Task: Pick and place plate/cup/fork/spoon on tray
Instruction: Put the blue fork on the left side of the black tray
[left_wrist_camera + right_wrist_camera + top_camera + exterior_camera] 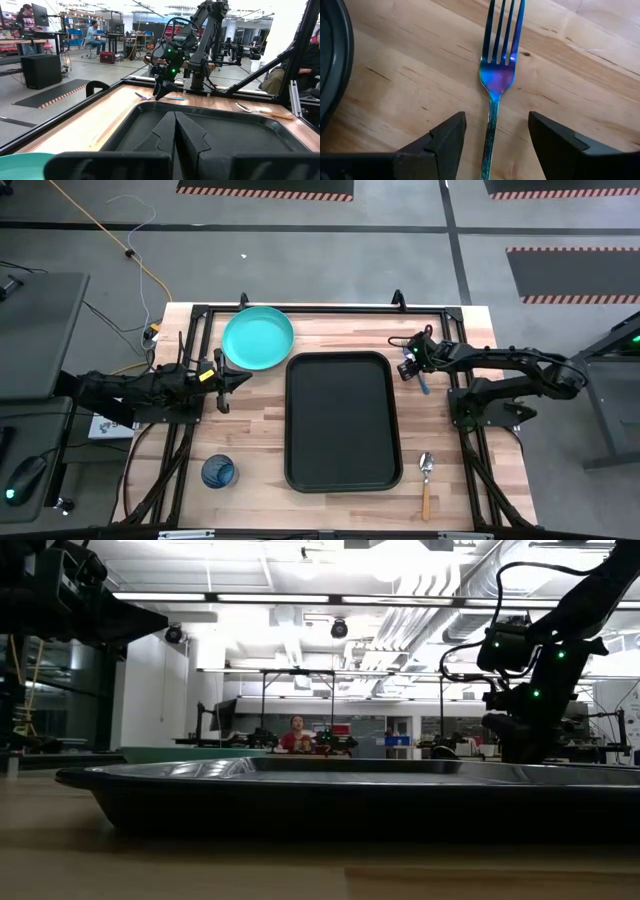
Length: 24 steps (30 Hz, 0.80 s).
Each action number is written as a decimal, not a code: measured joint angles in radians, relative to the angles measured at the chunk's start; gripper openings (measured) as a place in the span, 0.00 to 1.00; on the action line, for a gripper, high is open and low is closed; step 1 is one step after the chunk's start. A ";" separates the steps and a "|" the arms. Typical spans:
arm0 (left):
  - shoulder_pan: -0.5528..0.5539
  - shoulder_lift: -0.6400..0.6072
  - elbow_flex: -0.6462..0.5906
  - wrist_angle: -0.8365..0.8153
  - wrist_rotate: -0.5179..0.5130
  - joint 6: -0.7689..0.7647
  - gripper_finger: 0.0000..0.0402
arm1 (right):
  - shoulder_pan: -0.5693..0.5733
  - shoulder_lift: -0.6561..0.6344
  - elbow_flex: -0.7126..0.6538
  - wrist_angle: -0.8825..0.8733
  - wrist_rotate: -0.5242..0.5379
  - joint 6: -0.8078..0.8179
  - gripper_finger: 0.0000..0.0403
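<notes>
Four items to move and none are on the tray yet, so this is the very start, and the fork looks like first pick. In the high view the right gripper sits right of centre in the frame, just off the tray's upper right corner, directly over the fork. The right wrist view shows its fingers spread wide with the fork's handle running straight up the gap between them, tines pointing away, still flat on the wood. Looks like the next move is just dropping a bit lower and closing on that thin handle, which probably needs the fingertips nearly scraping the table.

Left gripper waits at the left side of the frame, pressed together, just below the plate. Cup is lower left, spoon lower right of the tray.
</notes>
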 joint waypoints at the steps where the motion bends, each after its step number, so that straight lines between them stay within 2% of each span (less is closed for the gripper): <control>1: 0.000 0.000 0.000 0.000 0.000 0.000 0.00 | 0.000 0.000 0.000 0.000 0.000 0.000 0.53; 24: 0.000 0.000 0.000 0.000 0.000 0.000 0.00 | 0.000 0.001 -0.002 -0.020 -0.019 0.018 0.53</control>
